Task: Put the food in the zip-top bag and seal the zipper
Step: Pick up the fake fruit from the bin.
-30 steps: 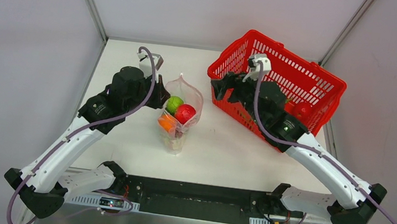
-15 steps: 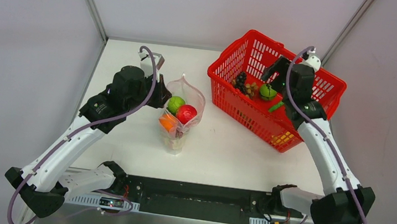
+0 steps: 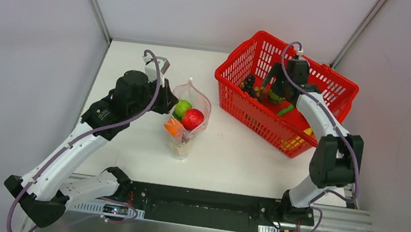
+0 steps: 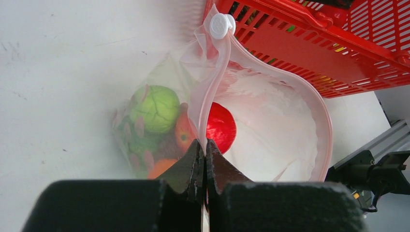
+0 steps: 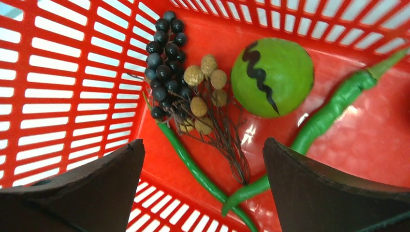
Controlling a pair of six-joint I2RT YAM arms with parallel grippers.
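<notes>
The clear zip-top bag [image 3: 203, 105] stands upright on the table with its mouth held open. My left gripper [image 4: 204, 143] is shut on the mouth edge, pinching the pale pink zipper [image 4: 212, 72] below its white slider [image 4: 220, 24]. Inside the bag lie a green lettuce ball [image 4: 154, 108], a red fruit [image 4: 221, 126] and an orange piece [image 4: 159, 166]. My right gripper [image 5: 203, 142] hangs open inside the red basket [image 3: 249, 112], empty. Below it are dark grapes [image 5: 164, 53], a brown berry sprig [image 5: 203, 92], a green round fruit [image 5: 271, 77] and green chillies [image 5: 333, 106].
The basket stands at the back right, tilted, with yellow pieces [image 3: 295, 141] near its front corner. A metal frame post [image 3: 91, 0] runs along the left wall. The rail with both arm bases [image 3: 199, 207] borders the near edge.
My right arm has swung from the basket's near-left corner into its inside, and its jaws have spread wider. The left gripper and the bag have stayed put.
</notes>
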